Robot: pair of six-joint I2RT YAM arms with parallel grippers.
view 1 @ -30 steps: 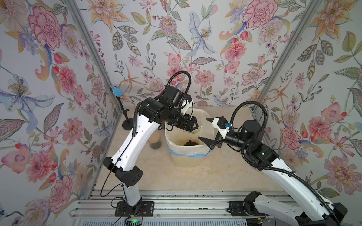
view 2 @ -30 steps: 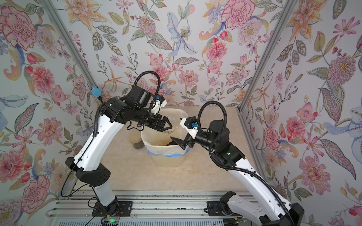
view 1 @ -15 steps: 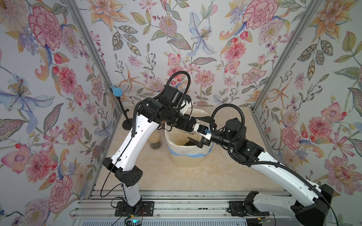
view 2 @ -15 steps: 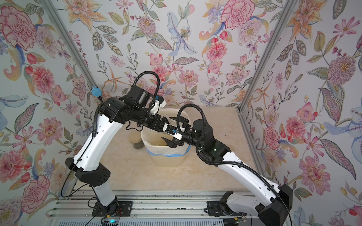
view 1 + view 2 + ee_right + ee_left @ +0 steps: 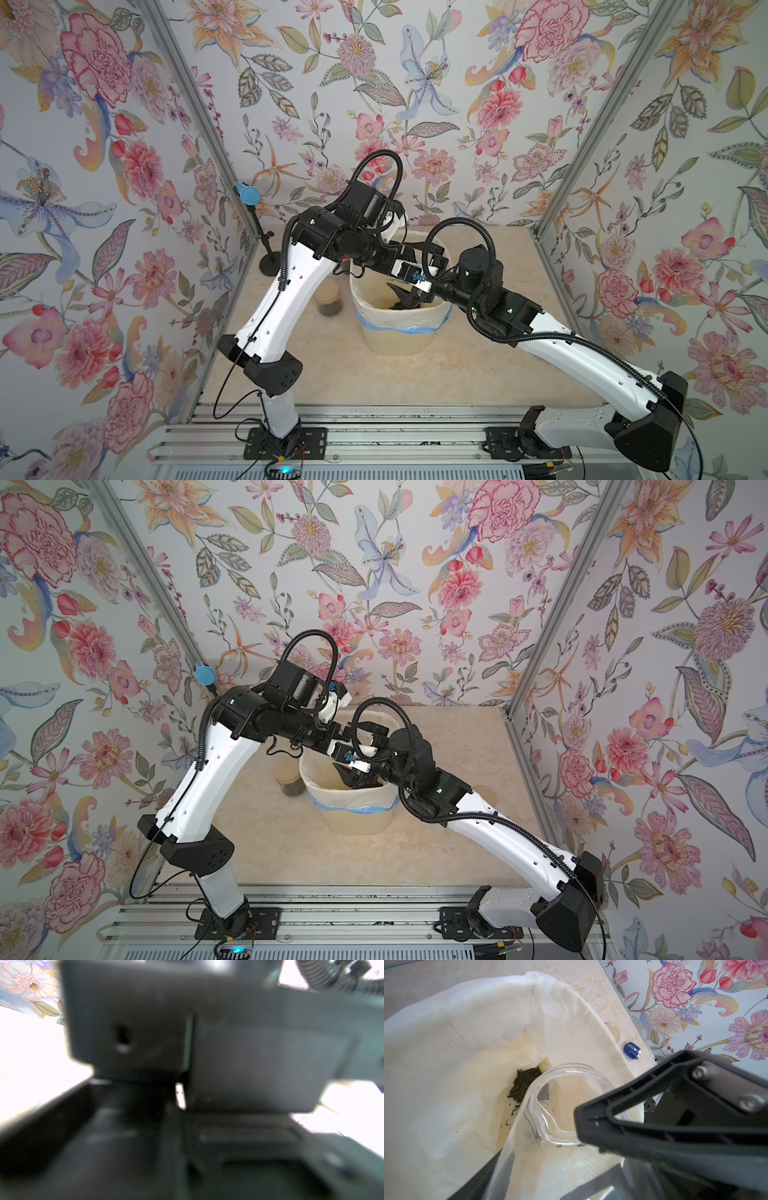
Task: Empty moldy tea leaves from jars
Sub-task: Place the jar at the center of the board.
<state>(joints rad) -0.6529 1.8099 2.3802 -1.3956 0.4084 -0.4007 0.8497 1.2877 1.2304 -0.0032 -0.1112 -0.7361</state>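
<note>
Floral wallpaper walls (image 5: 415, 83) — pinks, blues, grey metal corner posts (image 5: 203, 124), beige marbled tabletop (image 5: 353, 382), even light

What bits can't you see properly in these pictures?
- Right wrist view: all blurred; dark robot parts sit right against the lens.
- Right gripper, in a top view: crowded by the arms over the bin; open or shut, cannot tell.
- Clear jar, left wrist view: its bottom is cut off by the edge and covered by a black finger.
- Tea leaves: partly behind the jar's rim.
- Blue thing: too small to name.
</note>
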